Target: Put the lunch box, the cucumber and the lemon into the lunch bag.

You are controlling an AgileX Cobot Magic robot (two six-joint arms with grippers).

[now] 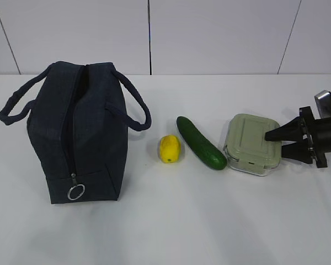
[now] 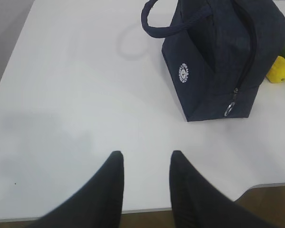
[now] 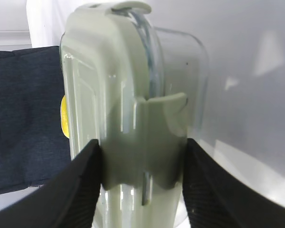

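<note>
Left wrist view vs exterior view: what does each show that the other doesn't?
Only the left wrist view shows the left gripper, open over bare table, and the white emblem on the lunch bag's side.

Only the exterior view shows the lunch box, with the right gripper at its right edge, fingers above and below it, and the whole cucumber.

Both show the bag unzipped with its ring pull at the bottom end, the lemon, and the table.
</note>
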